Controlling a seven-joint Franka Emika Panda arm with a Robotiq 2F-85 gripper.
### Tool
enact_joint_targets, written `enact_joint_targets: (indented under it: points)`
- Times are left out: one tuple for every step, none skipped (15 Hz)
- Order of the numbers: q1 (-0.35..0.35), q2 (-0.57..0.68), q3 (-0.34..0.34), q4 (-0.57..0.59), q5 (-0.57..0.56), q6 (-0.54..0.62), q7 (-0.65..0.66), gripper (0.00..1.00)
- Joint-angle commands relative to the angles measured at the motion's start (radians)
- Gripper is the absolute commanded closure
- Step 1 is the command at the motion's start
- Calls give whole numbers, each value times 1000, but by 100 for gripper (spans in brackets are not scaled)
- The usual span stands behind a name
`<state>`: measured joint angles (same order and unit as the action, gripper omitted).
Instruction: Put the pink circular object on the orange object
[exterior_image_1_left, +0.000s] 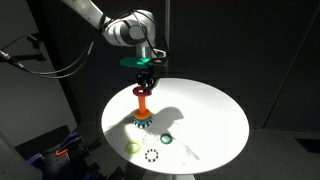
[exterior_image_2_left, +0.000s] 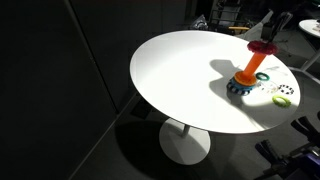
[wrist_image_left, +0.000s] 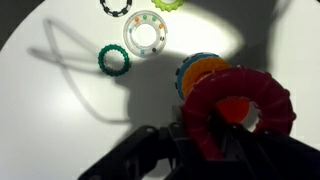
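Observation:
My gripper (exterior_image_1_left: 146, 76) is shut on the pink circular object (exterior_image_1_left: 142, 91), a flat pink-red ring held by its rim. The ring hangs level at the top of the orange object (exterior_image_1_left: 143, 104), an upright orange peg on a base of stacked coloured rings (exterior_image_1_left: 143, 121). In the other exterior view the pink ring (exterior_image_2_left: 262, 46) caps the tilted-looking orange peg (exterior_image_2_left: 253, 68). In the wrist view the pink ring (wrist_image_left: 238, 108) fills the lower right, with the orange peg (wrist_image_left: 205, 69) showing behind it. My gripper (wrist_image_left: 215, 142) is dark below it.
Loose rings lie on the round white table (exterior_image_1_left: 210, 110) near the peg: a dark green ring (wrist_image_left: 114, 60), a clear ring with coloured dots (wrist_image_left: 144, 35), a white black-dotted ring (exterior_image_1_left: 152, 155) and a yellow-green ring (exterior_image_1_left: 133, 147). A thin shadow of the robot's cable falls nearby.

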<state>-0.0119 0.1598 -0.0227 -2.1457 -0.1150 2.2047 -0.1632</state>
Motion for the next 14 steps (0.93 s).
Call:
enact_joint_targets:
  points:
    - [7, -13, -3, -12, -63, 6, 64, 90]
    - [8, -15, -4, -16, -76, 9, 76, 90]
    - [7, -17, -4, -19, -87, 8, 85, 90]
    - [7, -19, -5, -22, -97, 10, 96, 90]
    - [7, -20, -4, -25, -102, 10, 103, 90]
    - [6, -21, -4, -28, -108, 13, 108, 90]
    - [6, -22, -4, -32, -111, 18, 114, 91]
    - [6, -22, -3, -36, -113, 25, 117, 90]
    - [6, -22, -3, -39, -113, 29, 118, 90]
    - [5, -22, -2, -43, -110, 36, 116, 90]
    - [6, -22, -2, -48, -110, 42, 117, 89]
    - [5, -23, -2, -50, -107, 48, 114, 83]
    - [5, -24, -2, -52, -106, 52, 114, 63]
    - [4, -24, -2, -54, -104, 55, 112, 43]
